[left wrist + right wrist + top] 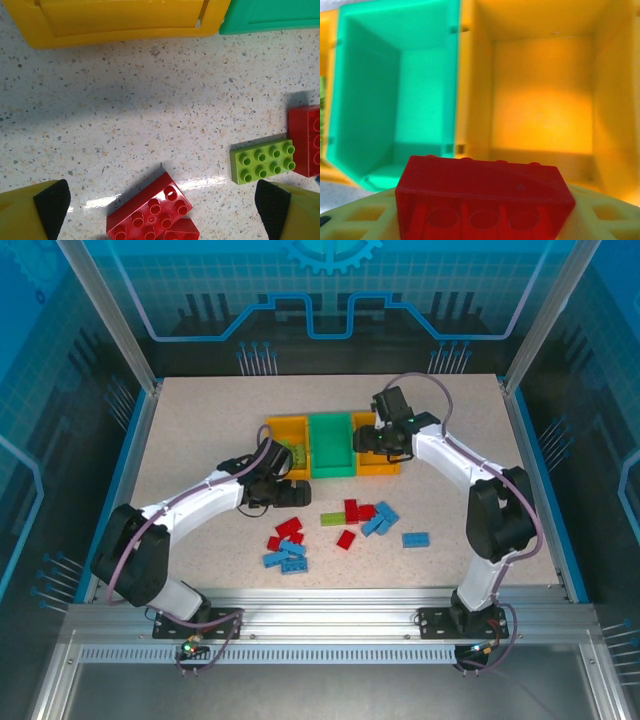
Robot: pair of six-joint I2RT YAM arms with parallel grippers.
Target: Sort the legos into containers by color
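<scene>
Hold state: right claw [384,438] pinches red studded plastic brick [485,192].
Brick over orange-yellow plastic bin [545,100]; left claw [161,202] spread wide above speckled desk [125,125].

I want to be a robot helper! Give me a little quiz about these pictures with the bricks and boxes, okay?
1. True or false: the right tool holds a red studded plastic brick.
2. Which colour is the middle rectangular plastic bin? A green, B blue, C red.
3. Fill in the gap: the left tool hangs over the speckled table with its jaws ____.
Key: 1 true; 2 A; 3 open.
</scene>
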